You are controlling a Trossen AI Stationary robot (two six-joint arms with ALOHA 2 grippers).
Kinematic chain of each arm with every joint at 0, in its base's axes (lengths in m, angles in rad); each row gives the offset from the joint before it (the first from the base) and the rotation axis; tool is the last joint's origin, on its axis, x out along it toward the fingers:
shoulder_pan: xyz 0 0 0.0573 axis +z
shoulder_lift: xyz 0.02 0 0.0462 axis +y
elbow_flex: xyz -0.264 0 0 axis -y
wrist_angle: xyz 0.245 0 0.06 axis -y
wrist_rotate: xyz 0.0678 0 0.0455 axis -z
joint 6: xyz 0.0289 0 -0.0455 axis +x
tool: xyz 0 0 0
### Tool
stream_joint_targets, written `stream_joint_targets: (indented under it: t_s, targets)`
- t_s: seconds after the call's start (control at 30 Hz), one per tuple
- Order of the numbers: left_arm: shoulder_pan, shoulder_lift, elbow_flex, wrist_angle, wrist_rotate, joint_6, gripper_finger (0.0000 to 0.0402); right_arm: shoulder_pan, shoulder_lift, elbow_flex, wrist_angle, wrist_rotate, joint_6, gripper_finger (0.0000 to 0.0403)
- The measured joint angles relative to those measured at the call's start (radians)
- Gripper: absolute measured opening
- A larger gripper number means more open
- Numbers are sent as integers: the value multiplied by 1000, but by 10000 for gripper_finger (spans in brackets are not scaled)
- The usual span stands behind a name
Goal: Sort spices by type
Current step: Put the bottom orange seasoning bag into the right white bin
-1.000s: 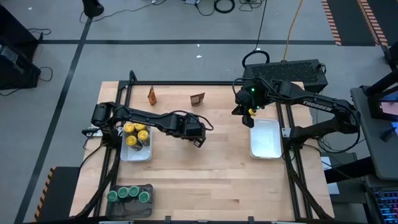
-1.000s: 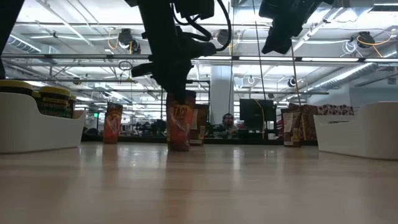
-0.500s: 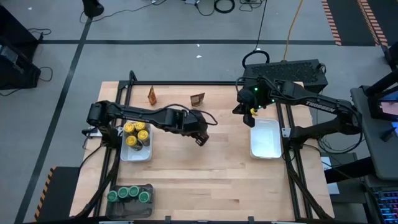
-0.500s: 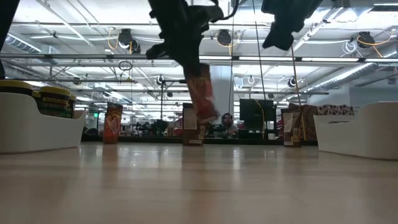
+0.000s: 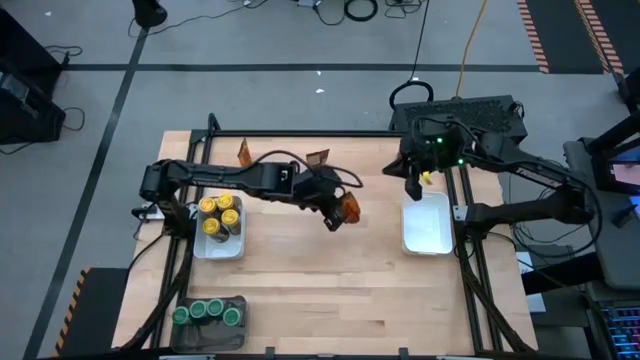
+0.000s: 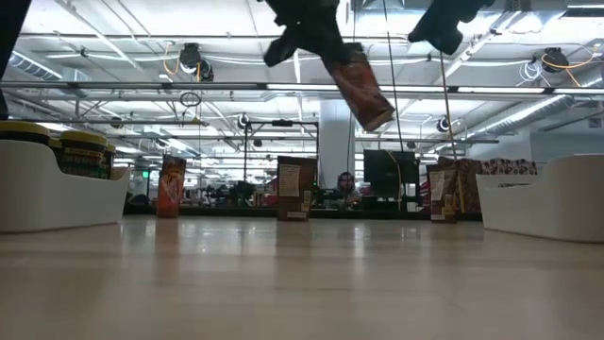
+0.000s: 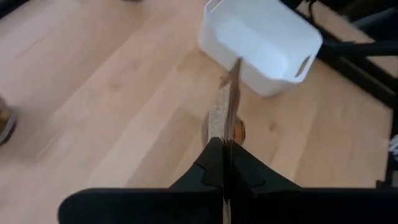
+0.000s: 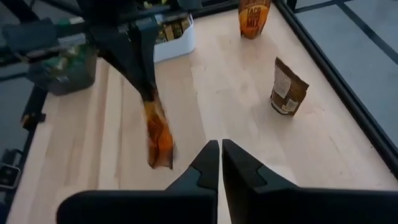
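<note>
The left tool is clamped on an orange spice packet, which dangles tilted over mid-desk, between the trays. Pinched only by its edge, it could swing and slip loose. The right tool, pinched together, is rising behind and to the left of the empty white tray. The packet's label can't be read.

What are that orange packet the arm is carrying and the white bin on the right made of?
The orange packet, pinched in the left gripper, looks like thin, flexible foil or plastic film: seen edge-on it is nearly flat. The white bin looks like smooth moulded plastic, with rounded corners and a cut-out handle.
</note>
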Motion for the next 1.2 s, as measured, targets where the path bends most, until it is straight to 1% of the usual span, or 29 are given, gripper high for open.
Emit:
stream_joint_targets:
  t_s: [0.13, 0.37, 0.47, 0.57, 0.63, 0.8, 1.03, 1.2]
  targets:
    - [21, 10, -1, 95, 36, 27, 1, 0, -34, 0, 0, 5, 48, 0]
    - [58, 54, 0, 312, 128, 97, 0, 1, -85, 0, -1, 91, 90, 0]
    - [68, 89, 24, 353, 140, 136, 0, 1, -102, 0, -6, 116, 111, 0]
    - [77, 161, 96, 368, 173, 193, 0, 0, -116, 0, -14, 144, 119, 0]
    - [81, 222, 169, 366, 206, 240, 0, -1, -127, 0, -10, 162, 125, 0]
    - [84, 356, 323, 333, 234, 333, 0, -2, -153, 0, -25, 195, 144, 0]
    - [85, 465, 424, 360, 260, 419, 0, -2, -229, 0, -36, 322, 171, 0]
    - [85, 531, 470, 441, 262, 478, 0, -2, -266, 0, -35, 346, 171, 0]
